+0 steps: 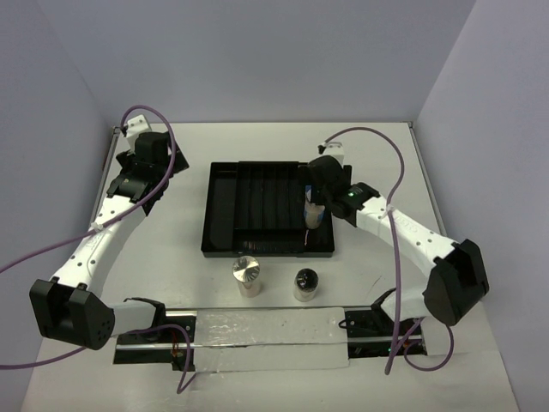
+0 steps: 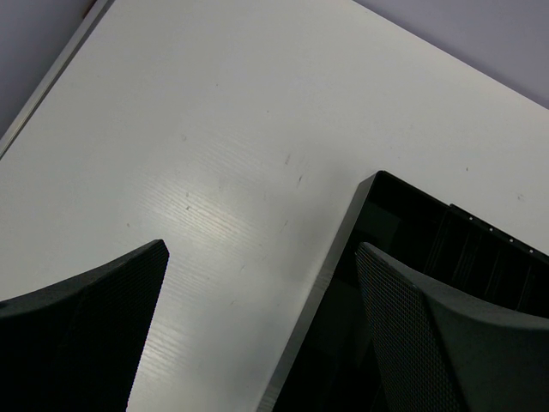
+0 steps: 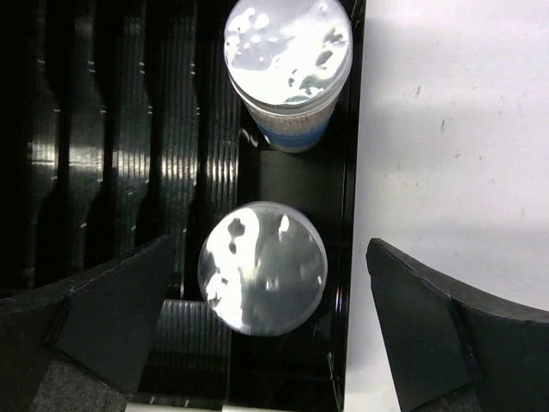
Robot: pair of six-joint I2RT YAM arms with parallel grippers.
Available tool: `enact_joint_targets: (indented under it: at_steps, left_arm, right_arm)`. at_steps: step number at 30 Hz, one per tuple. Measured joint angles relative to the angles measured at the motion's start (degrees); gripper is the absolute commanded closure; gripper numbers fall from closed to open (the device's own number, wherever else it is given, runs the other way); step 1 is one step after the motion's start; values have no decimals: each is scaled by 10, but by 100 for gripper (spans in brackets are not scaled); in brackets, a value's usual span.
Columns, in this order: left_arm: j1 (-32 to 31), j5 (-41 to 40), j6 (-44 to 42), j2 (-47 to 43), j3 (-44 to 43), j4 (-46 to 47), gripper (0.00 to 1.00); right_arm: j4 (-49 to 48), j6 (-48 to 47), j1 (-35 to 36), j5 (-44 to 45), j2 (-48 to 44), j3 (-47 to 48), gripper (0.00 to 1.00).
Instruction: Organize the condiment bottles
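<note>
Right wrist camera first: I've got the right fingers (image 3: 120, 309) spread wide over the black divided tray (image 1: 225, 206), and between them stands a silver-lidded jar (image 3: 262, 268), upright in the tray's narrow right-hand compartment. There's a clear gap on each side of its lid, so the fingers touch nothing. Just beyond it in the same compartment sits jar number 2, the blue-labelled jar (image 3: 287, 60), also upright with a shiny silver lid, close to the first but not touching it. To their left I see the tray's ridged slots, dark and glossy. Over to the top camera: the right arm reaches in from the right and hangs above that right compartment. 2 more condiment jars are outside the tray, standing on the white desk (image 1: 184, 249) just in front of its near edge: a brushed-silver-lid jar (image 1: 247, 275) on the left and a dark-lidded jar (image 1: 306, 283) to its right, apart from each other, both upright. On the other side, the left fingers (image 2: 86, 326) are also spread wide and hold nothing; through that wrist camera I see bare desk between them and 1 corner of the tray under the right-hand finger. From above, the left arm sits off to the tray's left, clear of all 4 jars.
</note>
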State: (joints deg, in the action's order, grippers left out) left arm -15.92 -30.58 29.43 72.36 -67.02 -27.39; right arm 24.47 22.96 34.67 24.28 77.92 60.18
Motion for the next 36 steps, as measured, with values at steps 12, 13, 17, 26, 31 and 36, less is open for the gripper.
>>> enact_joint_targets:
  at_steps: [12,13,17,26,31,36]
  left_arm:
    - [-87,76,-14,-22,1,-29,2]
    - [-117,83,-11,-32,1,-37,2]
    - [-238,97,18,-74,3,-71,3]
    - [-525,20,149,-43,-19,-184,3]
    - [-629,-51,249,68,-75,-283,2]
    - [-668,-102,339,111,-91,-366,1]
  right_arm:
    - [105,19,53,-27,-218,10,0]
    - [113,23,56,-27,-228,7,0]
    - [136,33,57,-12,-240,-2,0]
    - [144,34,57,34,-211,-5,0]
    - [144,34,57,46,-209,-5,0]
    - [144,34,57,53,-209,-5,0]
